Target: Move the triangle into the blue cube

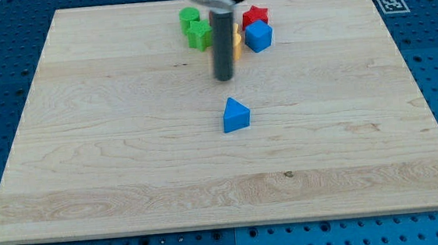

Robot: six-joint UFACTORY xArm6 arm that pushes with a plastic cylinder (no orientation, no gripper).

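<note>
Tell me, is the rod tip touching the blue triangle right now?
Apart. The camera view shows bare wood between my tip and the blue triangle, which sits nearer the view's bottom.

My tip (pixel 224 78) stands on bare wood, with the blue triangle (pixel 236 115) a little toward the view's bottom of it and apart from it, open board between them. Toward the view's top of my tip the way is crowded: a green cylinder (pixel 189 16) and a green block (pixel 199 35) to its upper left, the blue cube (pixel 258 36) and a red block (pixel 255 15) to its upper right, a yellow block (pixel 238 44) partly hidden behind the rod. The wooden board (pixel 88 148) lies open to the left, right and bottom of my tip.
</note>
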